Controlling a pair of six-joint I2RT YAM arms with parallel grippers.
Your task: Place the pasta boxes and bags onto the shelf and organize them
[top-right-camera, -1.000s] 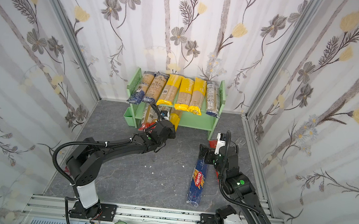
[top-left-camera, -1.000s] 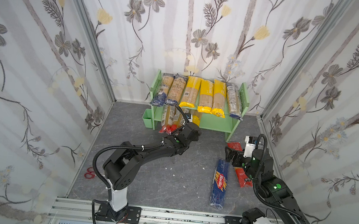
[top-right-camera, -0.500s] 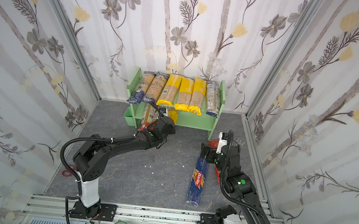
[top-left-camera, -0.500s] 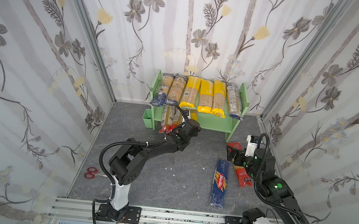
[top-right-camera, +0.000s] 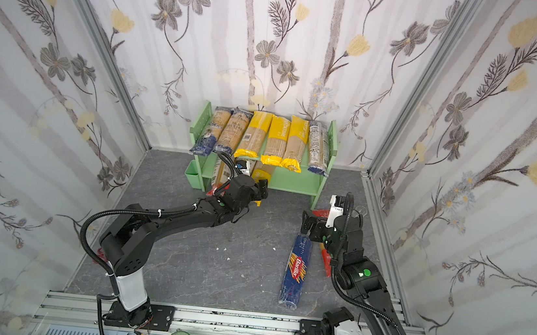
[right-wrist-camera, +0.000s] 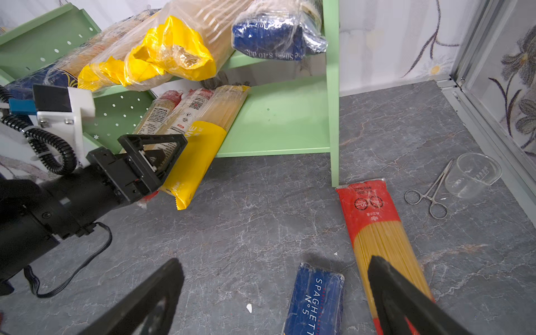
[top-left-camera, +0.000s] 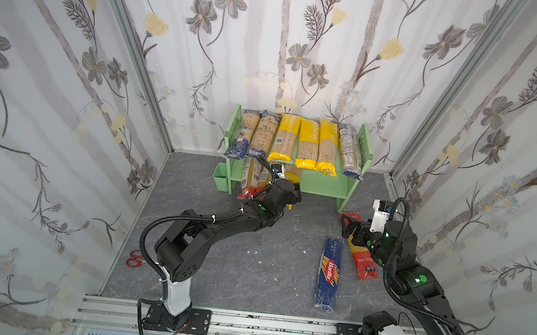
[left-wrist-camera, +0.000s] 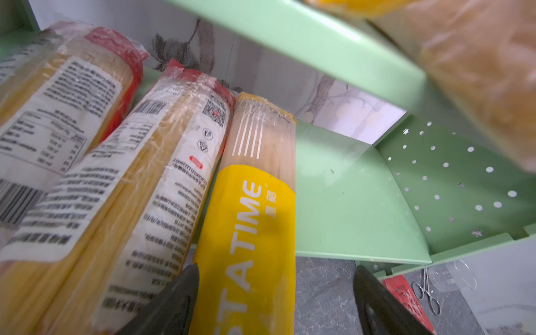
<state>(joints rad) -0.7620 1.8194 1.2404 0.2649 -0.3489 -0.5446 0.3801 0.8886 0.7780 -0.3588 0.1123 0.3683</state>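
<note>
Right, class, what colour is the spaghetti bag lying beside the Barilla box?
Red ends, clear middle: the bag shows best in the right wrist view.

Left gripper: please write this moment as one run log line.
left gripper: open, astride yellow pack | yellow pack: partly on shelf lower board | right gripper: open, empty | floor: Barilla box, red pack

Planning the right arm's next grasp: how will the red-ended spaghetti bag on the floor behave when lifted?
The bag should lift fairly stiff, since straight strands fill its length. Its glossy film looks slippery, so a grip might slide. Held near one end, it could droop and snap strands.
</note>
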